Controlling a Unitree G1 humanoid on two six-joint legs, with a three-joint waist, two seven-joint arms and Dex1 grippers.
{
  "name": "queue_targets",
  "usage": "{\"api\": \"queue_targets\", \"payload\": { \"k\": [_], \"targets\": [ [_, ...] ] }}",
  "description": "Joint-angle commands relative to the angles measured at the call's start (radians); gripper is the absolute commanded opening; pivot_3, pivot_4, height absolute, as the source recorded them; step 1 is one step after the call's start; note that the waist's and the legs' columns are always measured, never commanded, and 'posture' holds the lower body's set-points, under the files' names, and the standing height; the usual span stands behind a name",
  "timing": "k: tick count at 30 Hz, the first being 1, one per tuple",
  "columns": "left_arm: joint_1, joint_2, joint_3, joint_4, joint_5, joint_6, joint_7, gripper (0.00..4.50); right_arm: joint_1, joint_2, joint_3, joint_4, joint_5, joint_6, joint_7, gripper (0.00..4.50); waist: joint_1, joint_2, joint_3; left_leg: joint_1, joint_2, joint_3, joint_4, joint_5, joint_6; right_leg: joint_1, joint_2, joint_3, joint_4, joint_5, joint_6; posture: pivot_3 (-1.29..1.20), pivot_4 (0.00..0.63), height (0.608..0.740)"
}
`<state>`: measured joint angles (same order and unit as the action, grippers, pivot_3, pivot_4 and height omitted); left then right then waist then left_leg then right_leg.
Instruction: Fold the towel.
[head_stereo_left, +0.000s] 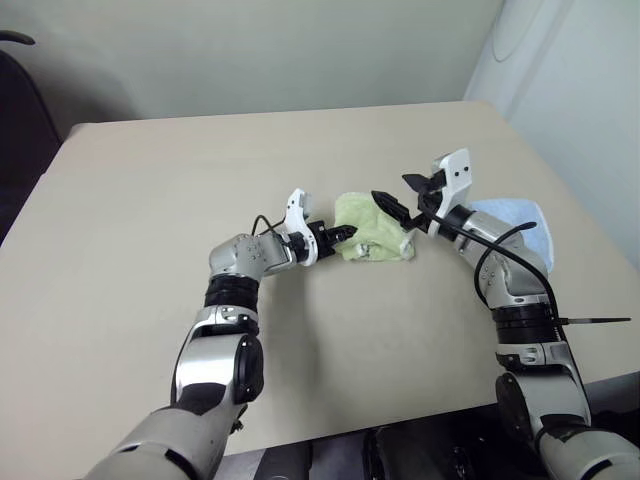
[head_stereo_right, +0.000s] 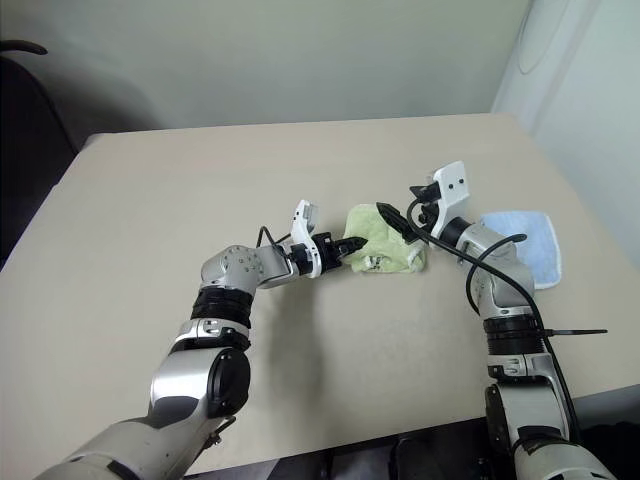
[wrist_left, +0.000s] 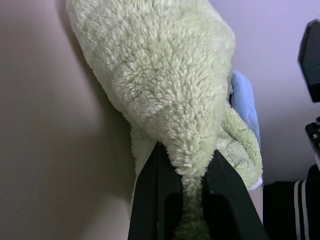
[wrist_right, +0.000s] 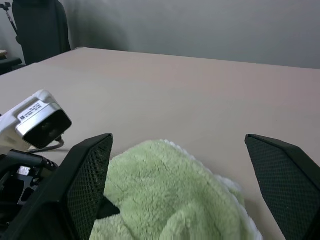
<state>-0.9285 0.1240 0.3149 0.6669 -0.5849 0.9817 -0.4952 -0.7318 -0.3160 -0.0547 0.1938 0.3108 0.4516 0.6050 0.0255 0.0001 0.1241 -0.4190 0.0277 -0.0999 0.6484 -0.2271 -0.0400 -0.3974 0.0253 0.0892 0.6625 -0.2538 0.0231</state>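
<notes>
Clearly pinched: left tool (head_stereo_left: 345, 233) closed on a tuft of the towel (head_stereo_left: 372, 238), both black fingers (wrist_left: 157, 195) squeezing the green terry between them, as seen close up in the left wrist view. Gripped at the towel's near-left edge, with the cloth bunched into a rumpled heap rather than lying flat. Resting near the middle of the bench (head_stereo_left: 200, 180), slightly toward the robot's right.

Right tool (head_stereo_left: 405, 200) spread wide, fingers far apart and holding nothing. Poised just over the towel's right side, one finger (wrist_right: 87, 180) close above the green pile; whether that fingertip actually touches the cloth is hard to tell. From the right wrist view, white stitched edging visible along the towel's curved rim, and the left arm's white camera housing (wrist_right: 37, 120) sitting just beside the heap.

Writing: a small label on that white housing, print too fine to read. No other brand or text legible.

Around: a light blue cloth (head_stereo_left: 520, 225) lying flat on the bench to the right of the towel, behind the right arm, partly covered by the forearm. Peeking out behind the green heap in the left wrist view as well. A dark chair (wrist_right: 40, 27) standing beyond the far left corner of the bench. Black cables looping off both wrists, the right one arching over the blue cloth.
</notes>
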Motion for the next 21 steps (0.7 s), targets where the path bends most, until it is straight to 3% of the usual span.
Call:
{"api": "queue_targets", "payload": {
  "k": [1, 7, 11, 16, 21],
  "targets": [
    [0.023, -0.009, 0.042, -0.089, -0.041, -0.003, 0.034, 0.01, -0.001, 0.002, -0.018, -0.045, 0.016, -0.006, -0.013, 4.50, -0.002, 0.000, 0.000, 0.000, 0.000, 0.000, 0.000, 0.000, 0.000, 0.000, 0.000, 0.000, 0.000, 0.000, 0.000, 0.00, 0.150, 0.740],
    [0.037, 0.068, 0.283, -0.275, -0.137, -0.091, 0.262, 0.01, 0.002, 0.000, -0.026, -0.045, 0.017, -0.010, -0.020, 4.50, -0.031, 0.000, 0.000, 0.000, 0.001, 0.002, -0.001, 0.000, 0.000, -0.001, 0.001, 0.001, 0.000, 0.000, 0.000, 0.00, 0.150, 0.740],
    [0.097, 0.193, 0.392, -0.425, -0.157, -0.137, 0.346, 0.01, -0.002, -0.004, -0.027, -0.028, 0.014, -0.017, -0.013, 4.50, -0.045, 0.000, 0.000, 0.001, 0.001, 0.002, -0.001, 0.000, 0.000, -0.002, 0.002, 0.002, -0.001, 0.000, -0.001, 0.00, 0.150, 0.740],
    [0.183, 0.368, 0.566, -0.435, -0.143, -0.271, 0.442, 0.01, -0.023, 0.006, -0.014, 0.010, 0.009, -0.034, 0.002, 4.50, -0.049, 0.000, 0.000, 0.000, 0.001, 0.002, -0.002, 0.000, 0.000, -0.003, 0.002, 0.002, -0.001, 0.000, -0.001, 0.00, 0.150, 0.740],
    [0.312, 0.385, 0.744, -0.425, -0.201, -0.341, 0.546, 0.01, -0.050, 0.015, -0.003, 0.055, 0.005, -0.055, 0.020, 4.50, -0.044, 0.000, 0.000, 0.000, 0.001, 0.002, -0.001, 0.000, 0.000, -0.001, 0.002, 0.002, -0.001, 0.000, -0.001, 0.00, 0.150, 0.740]
  ]
}}
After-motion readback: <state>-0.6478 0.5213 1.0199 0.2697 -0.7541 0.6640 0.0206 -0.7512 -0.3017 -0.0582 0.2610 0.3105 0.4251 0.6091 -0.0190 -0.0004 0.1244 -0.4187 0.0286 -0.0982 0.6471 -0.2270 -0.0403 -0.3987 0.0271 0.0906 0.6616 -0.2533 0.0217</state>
